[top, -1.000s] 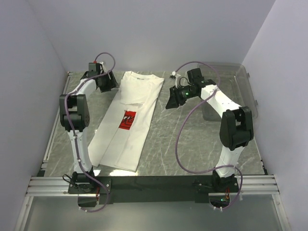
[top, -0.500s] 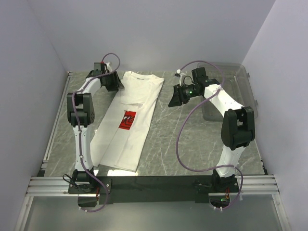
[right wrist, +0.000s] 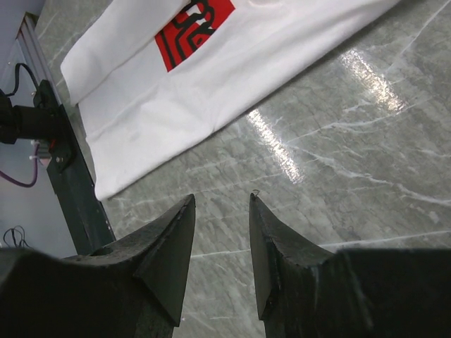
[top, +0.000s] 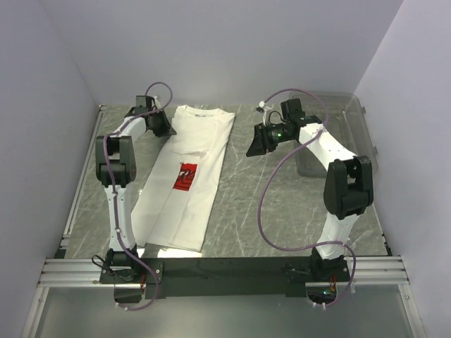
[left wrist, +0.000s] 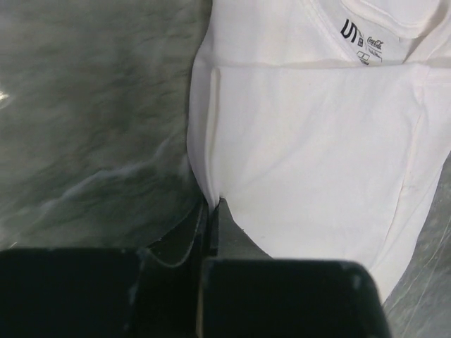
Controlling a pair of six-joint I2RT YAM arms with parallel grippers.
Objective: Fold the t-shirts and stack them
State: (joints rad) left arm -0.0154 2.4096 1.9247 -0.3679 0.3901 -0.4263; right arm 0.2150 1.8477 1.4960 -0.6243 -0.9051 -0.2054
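Observation:
A white t-shirt with a red chest print lies lengthwise on the grey marble table, its sides folded in and its collar at the far end. My left gripper is at the shirt's far left edge, near the shoulder. In the left wrist view its jaws are shut on the folded cloth edge of the t-shirt. My right gripper hovers open over bare table to the right of the shirt. In the right wrist view nothing lies between its fingers, and the t-shirt is beyond them.
A clear grey plastic bin stands at the far right of the table, behind the right arm. A metal rail runs along the near edge with both arm bases on it. Walls close in on the left, back and right.
My left gripper has moved right to the shirt's far left edge and closed on it. The right gripper has shifted slightly and stays open.

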